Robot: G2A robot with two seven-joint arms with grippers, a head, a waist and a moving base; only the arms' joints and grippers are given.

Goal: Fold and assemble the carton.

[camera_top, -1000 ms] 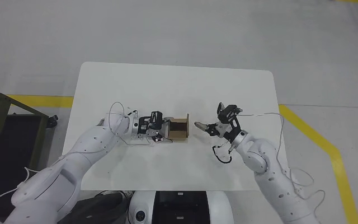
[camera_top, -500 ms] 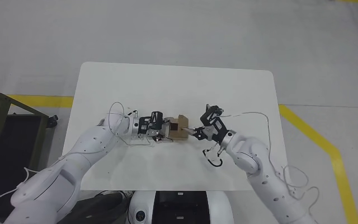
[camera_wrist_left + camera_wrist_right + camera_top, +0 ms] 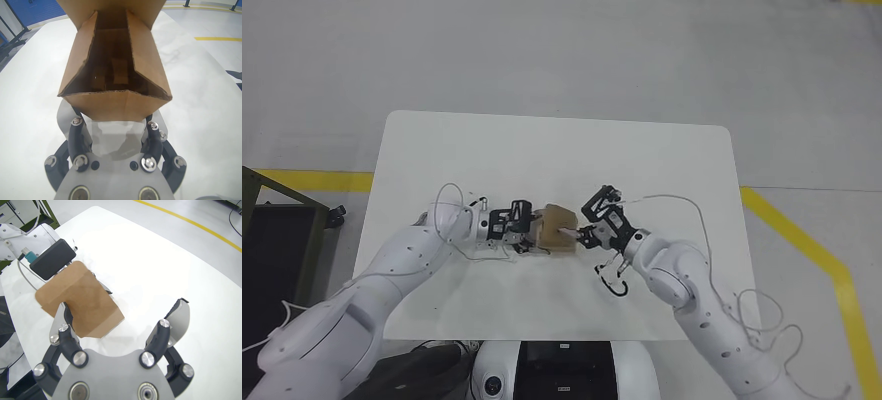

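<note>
The carton (image 3: 560, 228) is a small box of brown corrugated cardboard. It is on the white table (image 3: 442, 150), near the middle, directly between the two grippers. In the left wrist view its near end is open, so one looks inside along the walls to the far end, where the inner flaps are dark and hard to tell apart. In the right wrist view a flap with rounded corners lies over the top of the carton.

The left gripper (image 3: 112, 118) holds the carton at this open end. The cardboard sits between its two fingers and covers their tips (the black links and screws below them are plain to see).

The right gripper (image 3: 122, 304) is at the opposite side of the carton, and its jaws are spread wide. One finger (image 3: 63, 313) rests on the top flap, touching the cardboard. The other finger is apart from the carton, over bare table.

A thin white cable (image 3: 452, 195) makes a loop above the left arm, and a black cable (image 3: 614, 285) curls on the table beside the right arm. A yellow line (image 3: 802, 230) runs across the grey floor on both sides of the table.
</note>
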